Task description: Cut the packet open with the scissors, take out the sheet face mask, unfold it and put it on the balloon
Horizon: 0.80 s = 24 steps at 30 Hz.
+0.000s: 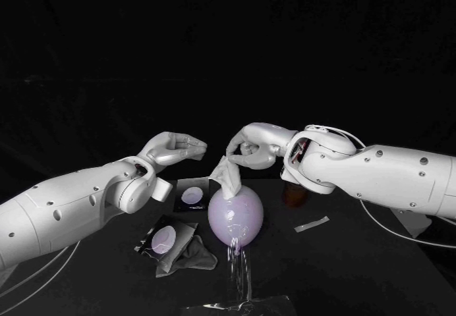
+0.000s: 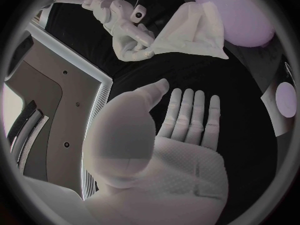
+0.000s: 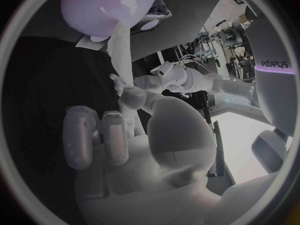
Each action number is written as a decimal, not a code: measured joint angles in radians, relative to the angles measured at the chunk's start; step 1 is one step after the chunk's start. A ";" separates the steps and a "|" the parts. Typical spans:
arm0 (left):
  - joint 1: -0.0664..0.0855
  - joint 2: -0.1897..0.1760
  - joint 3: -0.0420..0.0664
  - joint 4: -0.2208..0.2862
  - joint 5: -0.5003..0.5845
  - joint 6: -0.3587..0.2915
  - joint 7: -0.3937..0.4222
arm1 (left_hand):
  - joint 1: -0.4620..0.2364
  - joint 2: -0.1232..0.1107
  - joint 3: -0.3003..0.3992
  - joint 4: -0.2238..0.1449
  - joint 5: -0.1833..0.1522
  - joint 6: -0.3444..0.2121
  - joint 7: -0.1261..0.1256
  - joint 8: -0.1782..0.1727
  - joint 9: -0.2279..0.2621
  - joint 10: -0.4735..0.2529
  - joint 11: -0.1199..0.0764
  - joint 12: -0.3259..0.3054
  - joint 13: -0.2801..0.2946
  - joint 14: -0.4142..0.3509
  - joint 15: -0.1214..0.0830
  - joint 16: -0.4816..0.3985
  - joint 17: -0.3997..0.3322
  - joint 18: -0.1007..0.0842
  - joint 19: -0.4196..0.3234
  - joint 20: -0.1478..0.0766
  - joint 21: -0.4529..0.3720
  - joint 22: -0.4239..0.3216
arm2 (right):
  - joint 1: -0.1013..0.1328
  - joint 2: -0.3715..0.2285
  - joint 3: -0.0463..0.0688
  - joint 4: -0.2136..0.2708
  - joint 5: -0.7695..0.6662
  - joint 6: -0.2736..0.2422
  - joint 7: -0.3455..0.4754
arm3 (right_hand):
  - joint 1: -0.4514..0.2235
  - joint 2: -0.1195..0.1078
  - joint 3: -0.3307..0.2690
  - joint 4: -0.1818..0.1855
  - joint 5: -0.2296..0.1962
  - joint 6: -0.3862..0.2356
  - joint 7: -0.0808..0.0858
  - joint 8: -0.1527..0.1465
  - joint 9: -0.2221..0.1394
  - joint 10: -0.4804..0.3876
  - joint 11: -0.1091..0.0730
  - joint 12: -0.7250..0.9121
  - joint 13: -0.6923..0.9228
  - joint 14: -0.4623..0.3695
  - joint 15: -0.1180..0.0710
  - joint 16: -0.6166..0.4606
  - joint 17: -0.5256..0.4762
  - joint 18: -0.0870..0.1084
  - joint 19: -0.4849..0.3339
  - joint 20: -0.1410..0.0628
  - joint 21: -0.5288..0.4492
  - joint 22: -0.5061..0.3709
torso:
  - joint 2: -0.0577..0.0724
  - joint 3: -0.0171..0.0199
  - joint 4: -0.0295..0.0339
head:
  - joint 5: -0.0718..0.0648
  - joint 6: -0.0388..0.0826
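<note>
My right hand (image 1: 251,149) pinches the white sheet mask (image 1: 226,174) by its upper edge. The mask hangs partly folded, and its lower end touches the top of the pale purple balloon (image 1: 236,214). In the left wrist view the right hand (image 2: 128,32) holds the mask (image 2: 190,30) next to the balloon (image 2: 234,12). The right wrist view has the mask (image 3: 122,55) running from the right hand's fingers (image 3: 115,135) to the balloon (image 3: 106,7). My left hand (image 1: 176,148) hovers just left of the mask, holding nothing, its fingers (image 2: 190,112) partly bent.
The balloon stands on a clear rod (image 1: 238,263) with a clear base (image 1: 242,306). A black packet (image 1: 193,196) lies behind it on the left. Another packet (image 1: 163,238) and a grey crumpled piece (image 1: 193,255) lie front left. A cut strip (image 1: 312,224) and a dark reddish object (image 1: 294,195) lie to the right.
</note>
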 measured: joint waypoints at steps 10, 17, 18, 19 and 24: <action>0.000 0.000 0.001 0.018 0.052 0.091 0.073 | 0.000 0.000 -0.036 0.020 0.000 0.000 -0.001 -0.031 -0.007 0.029 0.009 -0.078 0.000 -0.002 0.020 -0.131 -0.028 0.000 0.024 0.000 -0.058 -0.049 | 0.029 0.006 0.000 0.006 -0.203 -0.003 -0.036 | 0.000 0.000 0.000 0.000 -0.001 0.001 0.001 0.000 0.000 0.003 -0.003 0.005 0.003 0.000 0.000 0.000 0.001 0.000 0.001 -0.001 0.005 0.000 | -0.001 -0.0005 -0.0004 | -0.001 0.005; 0.002 0.001 0.001 0.029 0.071 0.167 0.090 | -0.045 -0.011 -0.093 0.057 0.000 -0.002 -0.003 -0.045 -0.009 0.034 0.012 -0.106 0.000 0.024 0.015 -0.164 -0.025 -0.015 0.032 0.000 -0.076 -0.067 | 0.033 0.011 0.000 0.010 -0.282 -0.015 -0.055 | -0.003 -0.003 0.000 0.000 -0.001 0.001 0.001 0.000 0.000 0.004 -0.003 0.010 0.005 0.000 0.000 0.004 0.001 0.000 0.001 -0.001 0.005 -0.001 | -0.001 0.0000 0.0000 | 0.000 0.009; 0.002 0.002 0.001 0.029 0.071 0.174 0.090 | -0.045 -0.011 -0.101 0.062 0.000 -0.002 -0.003 -0.045 -0.009 0.035 0.010 -0.113 0.000 0.031 0.013 -0.170 -0.025 -0.015 0.039 0.000 -0.081 -0.071 | 0.033 0.011 0.000 0.011 -0.289 -0.017 -0.057 | -0.003 -0.003 0.000 0.000 -0.001 0.001 0.001 0.000 0.000 0.004 -0.003 0.010 0.005 0.000 0.000 0.004 0.001 0.000 0.001 -0.001 0.005 -0.001 | 0.000 0.0000 0.0001 | 0.001 0.009; 0.002 0.004 0.001 0.029 0.071 0.179 0.090 | -0.045 -0.011 -0.113 0.066 0.000 -0.002 -0.002 -0.051 -0.009 0.035 0.010 -0.121 0.000 0.035 0.017 -0.181 -0.025 -0.015 0.046 0.000 -0.085 -0.075 | 0.033 0.011 0.000 0.012 -0.295 -0.019 -0.059 | -0.003 -0.003 0.000 0.000 -0.002 0.001 0.001 0.000 0.000 0.004 -0.003 0.010 0.005 0.000 0.000 0.004 0.001 0.000 0.001 -0.001 0.005 -0.001 | 0.000 0.0000 0.0005 | 0.002 0.010; 0.003 0.017 0.001 0.022 0.069 0.194 0.084 | -0.037 -0.002 -0.146 0.079 0.000 -0.020 -0.002 -0.076 -0.015 0.031 0.014 -0.151 0.000 0.047 0.021 -0.216 -0.025 -0.015 0.056 0.000 -0.099 -0.091 | 0.034 0.011 0.000 0.022 -0.319 -0.028 -0.067 | -0.006 -0.006 0.000 0.000 -0.003 0.001 0.001 0.000 0.000 0.004 -0.003 0.010 0.005 0.000 0.000 0.004 0.000 0.000 0.001 -0.001 0.005 -0.001 | 0.000 0.0000 0.0001 | 0.005 0.011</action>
